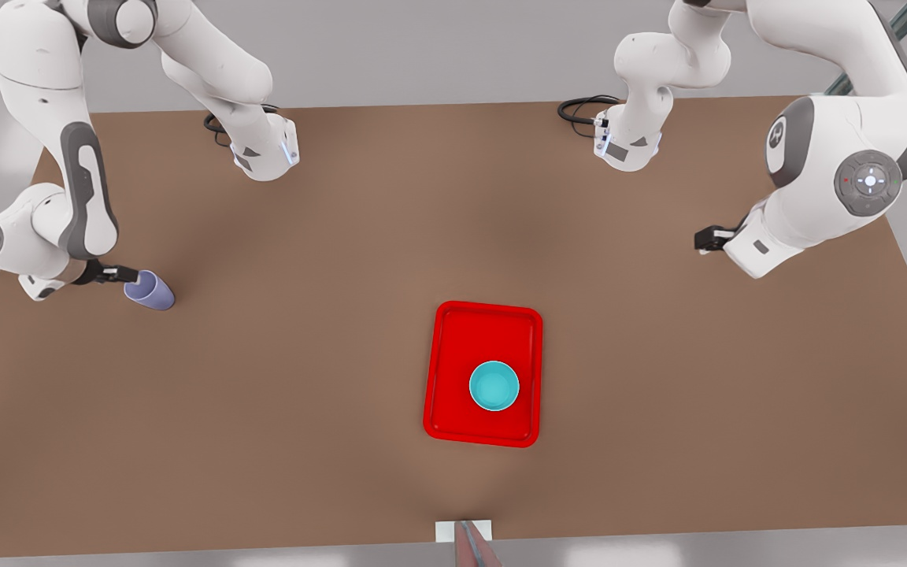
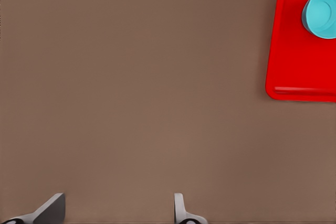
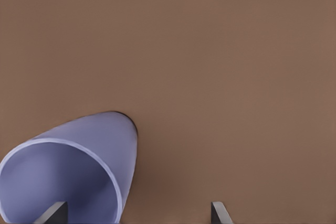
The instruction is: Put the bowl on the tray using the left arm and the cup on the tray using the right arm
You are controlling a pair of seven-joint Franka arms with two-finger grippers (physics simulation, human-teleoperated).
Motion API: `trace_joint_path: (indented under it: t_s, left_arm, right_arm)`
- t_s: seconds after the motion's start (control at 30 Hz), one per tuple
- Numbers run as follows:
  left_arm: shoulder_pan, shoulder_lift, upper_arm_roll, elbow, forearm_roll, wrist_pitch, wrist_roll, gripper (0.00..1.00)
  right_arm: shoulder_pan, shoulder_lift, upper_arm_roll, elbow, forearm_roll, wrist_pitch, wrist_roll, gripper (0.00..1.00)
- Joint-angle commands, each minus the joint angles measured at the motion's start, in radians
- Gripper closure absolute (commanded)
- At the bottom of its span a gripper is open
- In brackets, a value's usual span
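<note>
- Front view: tray (image 1: pixel 453 378) lies on the brown table (image 1: pixel 264 441), a little toward this view's right of centre, with the bowl (image 1: pixel 494 386) sitting upright inside it, nearer the tray's lower right part. Cup (image 1: pixel 150 290) stands on the table far to this view's left, well apart from the tray. Right gripper (image 1: pixel 124 275) is at the cup's rim, one finger over the mouth. Left gripper (image 1: pixel 704 239) hangs over bare table at this view's right, well apart from the tray.
- Left wrist view: left gripper (image 2: pixel 118 208) has its fingers (image 2: pixel 51 208) spread wide with nothing between them, only table (image 2: pixel 131 77) beneath. Tray (image 2: pixel 299 56) shows at the edge, the bowl (image 2: pixel 321 10) resting in it.
- Right wrist view: right gripper (image 3: pixel 139 212) is spread wide; one finger (image 3: pixel 52 213) sits inside the cup's (image 3: pixel 100 145) mouth, the other finger is outside its wall, so the wall lies between them, not yet pinched. Cup stands on the table (image 3: pixel 210 51).
</note>
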Motion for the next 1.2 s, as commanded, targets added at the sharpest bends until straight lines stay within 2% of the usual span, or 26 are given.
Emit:
trace_joint_path:
  t_s: [0.0, 0.3, 0.33, 0.37, 0.4, 0.43, 0.47, 1.0, 1.17]
  left_arm:
    - [-0.002, 0.0, 0.0, -0.001, -0.002, -0.001, -0.001, 0.0]
    - [-0.002, 0.023, 0.0, -0.001, 0.004, 0.007, -0.001, 0.0]
    - [-0.002, 0.023, 0.0, -0.001, 0.004, 0.009, -0.001, 0.0]
    - [-0.002, 0.021, 0.0, 0.001, 0.006, 0.004, -0.001, 0.0]
    - [-0.002, 0.021, 0.0, 0.001, 0.004, 0.005, -0.001, 0.0]
    - [-0.002, 0.023, 0.0, 0.001, 0.006, 0.009, -0.001, 0.0]
    - [-0.002, 0.025, 0.0, 0.001, 0.006, 0.012, -0.001, 0.0]
    - [-0.003, 0.044, -0.012, 0.003, -0.048, 0.015, -0.001, 0.0]
    - [-0.003, 0.043, -0.012, 0.003, -0.074, 0.012, -0.001, 0.0]
  right_arm:
    - [0.0, 0.004, 0.0, 0.005, -0.001, 0.0, -0.002, 0.0]
    - [-0.002, 0.051, 0.014, 0.027, 0.009, 0.005, -0.002, 0.0]
    - [0.01, 0.046, 0.014, 0.027, 0.009, 0.002, -0.002, 0.03]
    - [0.01, 0.046, 0.014, 0.025, 0.009, 0.003, -0.003, 0.35]
    - [0.01, 0.046, 0.014, 0.024, 0.009, 0.005, -0.003, 0.44]
    - [0.01, 0.047, 0.014, 0.024, 0.009, 0.005, -0.005, 0.64]
    - [0.01, 0.046, 0.015, 0.025, 0.009, 0.005, -0.005, 0.79]
    - [0.013, 0.046, 0.015, 0.038, 0.009, 0.003, -0.005, 0.79]
    - [0.036, 0.047, 0.049, 0.102, 0.009, -0.037, -0.002, 0.79]
